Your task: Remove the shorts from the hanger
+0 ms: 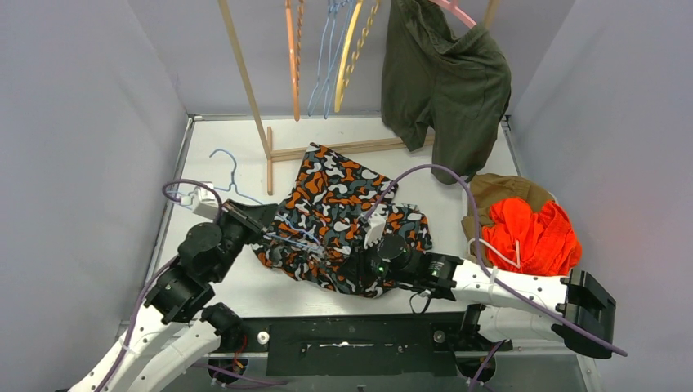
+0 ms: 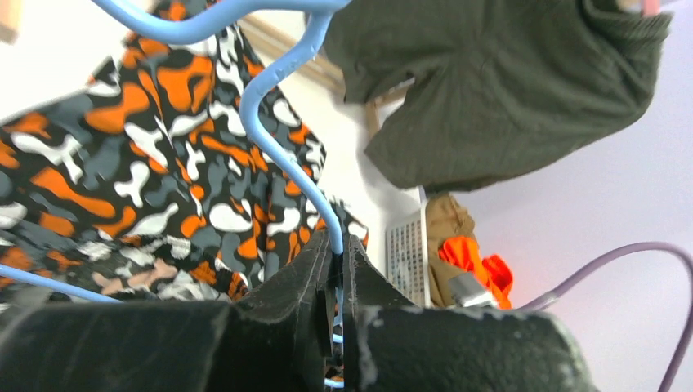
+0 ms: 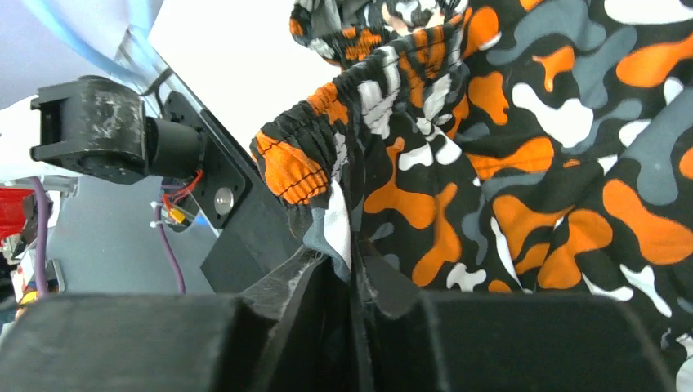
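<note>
Between the left arm (image 1: 176, 286) and the right arm (image 1: 498, 286), at the middle of the surface (image 1: 237, 139), the camouflage shorts (image 1: 335, 204) lie crumpled with a blue hanger (image 2: 278, 155) threaded through them. We see the left jaws pressed together on the hanger's wire at the shorts' left edge; the left wrist view shows the blue wire running straight down into the slit between them. The right jaws are pinching cloth: the right wrist view shows a gathered, elastic edge of the same shorts drawn into their narrow gap, on the near right part of the heap.

So each arm has its own half of the job, wire on the left and cloth on the right, and the shorts span the space between the two grips. From the overhead view the wire seems to cross the near part of the cloth roughly from left to right, though its right end is buried and we cannot trace it fully. We judge that the coming move turns on that line: the grips need to part sideways along it, so the wire slides out of the waist rather than dragging the whole heap.

Dark green shorts (image 1: 445, 82) hang on the wooden rack (image 1: 245, 73) behind, well apart from both grips.
</note>
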{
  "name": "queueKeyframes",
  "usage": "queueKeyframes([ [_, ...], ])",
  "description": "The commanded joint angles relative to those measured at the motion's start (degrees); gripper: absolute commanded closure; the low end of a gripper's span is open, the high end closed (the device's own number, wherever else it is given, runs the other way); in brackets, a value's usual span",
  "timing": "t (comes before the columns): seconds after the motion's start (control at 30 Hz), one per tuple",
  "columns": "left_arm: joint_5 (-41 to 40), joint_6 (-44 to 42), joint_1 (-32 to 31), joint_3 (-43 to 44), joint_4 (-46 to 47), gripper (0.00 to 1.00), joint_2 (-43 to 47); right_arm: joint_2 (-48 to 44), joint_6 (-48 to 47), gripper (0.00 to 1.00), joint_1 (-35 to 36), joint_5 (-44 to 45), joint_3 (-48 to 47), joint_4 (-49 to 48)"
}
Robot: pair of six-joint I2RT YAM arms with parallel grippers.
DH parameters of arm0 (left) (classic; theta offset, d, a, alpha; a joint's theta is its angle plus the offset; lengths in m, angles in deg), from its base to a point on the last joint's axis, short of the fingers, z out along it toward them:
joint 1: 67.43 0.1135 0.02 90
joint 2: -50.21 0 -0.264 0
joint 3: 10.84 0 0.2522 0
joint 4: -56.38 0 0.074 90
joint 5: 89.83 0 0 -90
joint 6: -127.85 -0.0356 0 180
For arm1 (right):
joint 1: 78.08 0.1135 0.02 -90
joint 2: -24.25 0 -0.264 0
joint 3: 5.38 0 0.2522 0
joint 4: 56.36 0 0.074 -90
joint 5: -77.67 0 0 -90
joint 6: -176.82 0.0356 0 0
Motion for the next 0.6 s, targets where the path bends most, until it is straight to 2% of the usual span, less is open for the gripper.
queueKeyframes([
  [0.0, -8.30, -5.16, 0.08, 5.91, -7.26, 1.00, 1.57, -1.09, 1.73, 0.91, 0.24, -0.35, 1.97, -0.77],
  [0.03, -8.76, -5.44, 0.14, 6.38, -7.97, 1.00, 1.73, -0.78, 2.15, 0.90, 0.30, 0.84, 2.09, 0.38],
  [0.07, -8.87, -5.65, 0.12, 6.62, -8.33, 1.00, 1.84, -0.28, 2.82, 0.84, 0.26, 2.32, 1.98, 2.01],
  [0.1, -8.44, -5.71, 0.04, 6.64, -8.34, 1.00, 2.01, 0.36, 3.45, 0.74, 0.15, 4.51, 1.39, 4.19],
  [0.23, -4.34, -5.84, 0.09, 5.82, -6.50, 1.00, 1.95, 1.55, 4.72, 0.52, 0.29, 9.72, -3.30, 12.39],
  [0.37, 1.35, -6.04, 0.07, 4.37, -3.35, 1.00, 0.29, -2.74, 0.37, 0.36, 0.49, 6.88, -3.58, 5.84],
  [0.47, 4.61, -6.17, 0.06, 3.66, -1.01, 1.00, -1.07, -6.10, -2.44, 0.29, 0.53, 2.82, -2.92, 0.05],
  [0.57, 6.33, -5.78, 0.07, 3.28, 0.20, 1.00, -2.37, -7.95, -4.13, 0.26, 0.64, -1.28, -3.26, -3.23],
])
